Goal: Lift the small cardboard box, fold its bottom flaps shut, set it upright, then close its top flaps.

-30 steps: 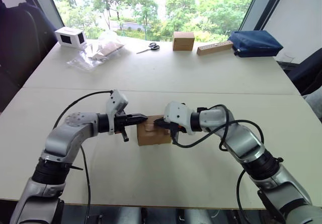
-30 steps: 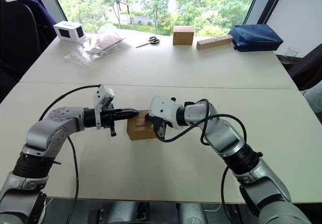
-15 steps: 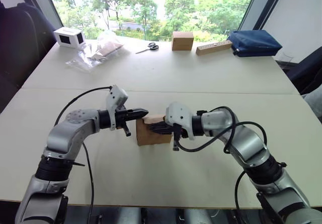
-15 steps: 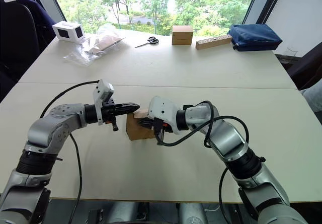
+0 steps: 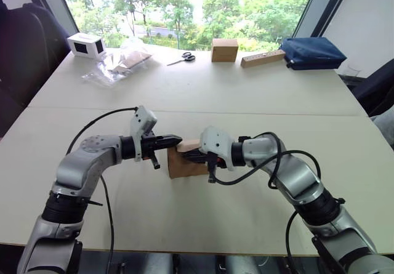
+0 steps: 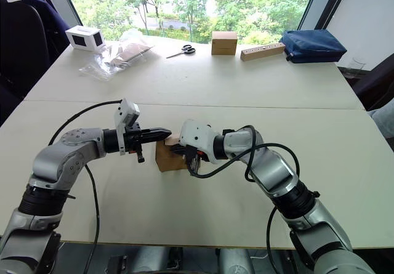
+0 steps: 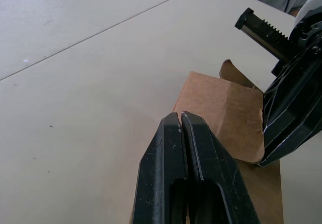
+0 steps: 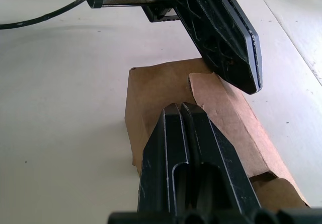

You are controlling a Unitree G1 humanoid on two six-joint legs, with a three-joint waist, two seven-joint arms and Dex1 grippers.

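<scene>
The small cardboard box stands on the table between my two arms. One of its top flaps lies folded over the top, and another flap curls up at the far side. My left gripper is shut with nothing in it, its tips at the box's upper left edge. From the other side my right gripper is also shut and empty. Its fingertips rest on the box's top at the notch in the folded flap, close to the left gripper's fingers.
Along the table's far edge are a white box with a black window, a clear plastic bag, scissors, a squarer brown box, a wooden block and a blue bag. Dark chairs flank the table.
My right gripper has slid a little to the left over the box's top, closer to the left gripper's tips. The left gripper and the box have barely moved.
</scene>
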